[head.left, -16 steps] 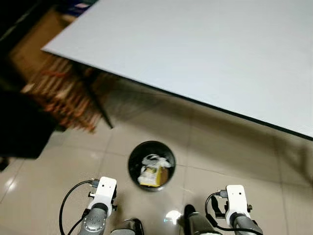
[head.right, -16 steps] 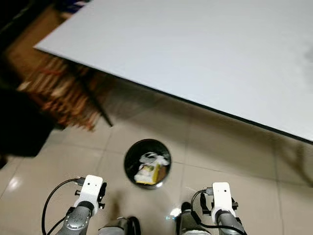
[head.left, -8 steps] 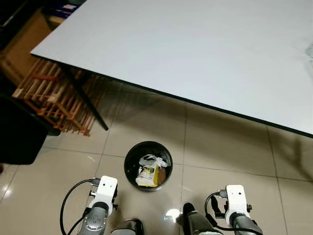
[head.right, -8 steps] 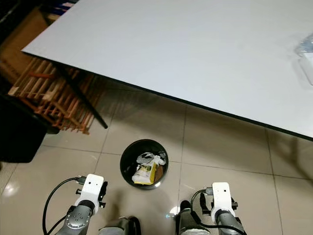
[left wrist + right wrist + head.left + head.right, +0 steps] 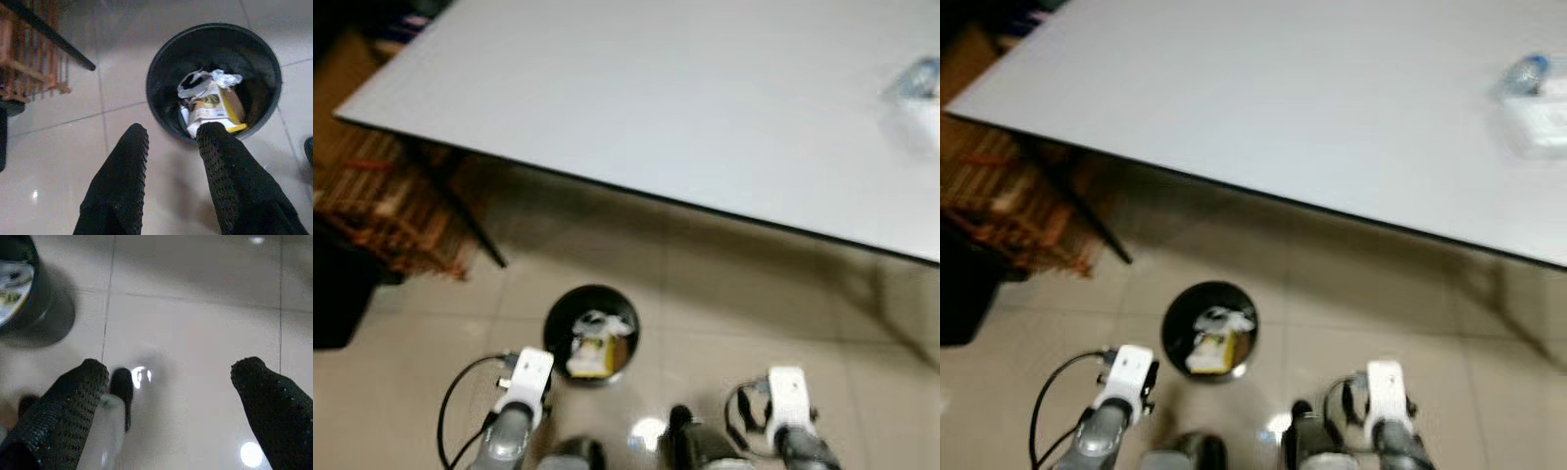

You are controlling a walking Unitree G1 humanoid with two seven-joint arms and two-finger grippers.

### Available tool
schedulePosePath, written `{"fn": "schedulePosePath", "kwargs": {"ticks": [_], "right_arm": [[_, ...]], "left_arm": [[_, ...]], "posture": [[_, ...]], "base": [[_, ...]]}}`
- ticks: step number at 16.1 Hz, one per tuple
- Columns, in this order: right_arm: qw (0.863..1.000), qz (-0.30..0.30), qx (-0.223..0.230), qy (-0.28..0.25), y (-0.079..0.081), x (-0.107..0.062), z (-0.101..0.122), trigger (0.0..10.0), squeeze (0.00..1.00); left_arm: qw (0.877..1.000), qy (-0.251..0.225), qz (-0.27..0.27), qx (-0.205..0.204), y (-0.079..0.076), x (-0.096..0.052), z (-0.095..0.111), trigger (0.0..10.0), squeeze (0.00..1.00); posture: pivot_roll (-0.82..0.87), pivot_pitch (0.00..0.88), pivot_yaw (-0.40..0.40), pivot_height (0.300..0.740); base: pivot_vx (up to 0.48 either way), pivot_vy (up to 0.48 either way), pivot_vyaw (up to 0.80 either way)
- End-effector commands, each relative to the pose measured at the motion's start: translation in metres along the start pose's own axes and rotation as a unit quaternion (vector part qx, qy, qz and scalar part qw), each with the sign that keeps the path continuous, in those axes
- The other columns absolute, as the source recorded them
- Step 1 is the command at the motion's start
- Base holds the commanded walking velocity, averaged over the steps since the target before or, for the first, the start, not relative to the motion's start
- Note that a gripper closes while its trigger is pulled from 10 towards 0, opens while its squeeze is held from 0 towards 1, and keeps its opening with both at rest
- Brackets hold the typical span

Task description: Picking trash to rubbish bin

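A round black rubbish bin (image 5: 591, 333) stands on the tiled floor just in front of me, holding white crumpled paper and a yellow packet (image 5: 215, 105). My left gripper (image 5: 171, 132) hangs open and empty above the floor beside the bin's rim (image 5: 161, 63). Over bare tiles, my right gripper (image 5: 171, 367) is open, also with nothing in it. The bin (image 5: 19, 289) lies off to its side. At the far right of the white table (image 5: 685, 108) lies a blurred clear plastic item (image 5: 1533, 98) with a blue end.
A black table leg (image 5: 460, 211) slants down at the left, with a wooden slatted rack (image 5: 382, 196) behind it and a dark object (image 5: 337, 294) by the left edge. My feet (image 5: 680, 450) show at the bottom. The picture is blurred.
The whole picture has shifted and blurred, so the camera moved: the table's right part with the plastic item has come into view. Both arms hang as before.
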State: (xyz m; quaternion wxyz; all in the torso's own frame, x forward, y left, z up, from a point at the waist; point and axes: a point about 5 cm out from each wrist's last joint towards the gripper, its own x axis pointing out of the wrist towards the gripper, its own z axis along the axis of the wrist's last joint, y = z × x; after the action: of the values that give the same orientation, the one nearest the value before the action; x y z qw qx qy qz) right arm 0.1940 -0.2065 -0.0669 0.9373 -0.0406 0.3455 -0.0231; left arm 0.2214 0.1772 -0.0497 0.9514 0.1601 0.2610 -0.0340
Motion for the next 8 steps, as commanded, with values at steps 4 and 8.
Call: {"fn": "schedulePosePath", "kwargs": {"ticks": [4,8], "right_arm": [[1.0,0.005,-0.001,0.006,0.0031,0.0002,-0.0014,10.0,0.0],[1.0,0.004,-0.001,0.004,0.0027,0.0003,-0.0009,10.0,0.0]], "left_arm": [[1.0,0.028,-0.001,0.006,0.0007,-0.0058,-0.0138,10.0,0.0],[1.0,0.026,-0.002,0.006,0.0003,-0.0053,-0.0128,10.0,0.0]], "posture": [[0.03,0.222,0.116,0.74],[0.03,0.227,0.115,0.74]], "base": [[0.0,-0.48,0.0],[0.0,-0.379,0.0]]}}
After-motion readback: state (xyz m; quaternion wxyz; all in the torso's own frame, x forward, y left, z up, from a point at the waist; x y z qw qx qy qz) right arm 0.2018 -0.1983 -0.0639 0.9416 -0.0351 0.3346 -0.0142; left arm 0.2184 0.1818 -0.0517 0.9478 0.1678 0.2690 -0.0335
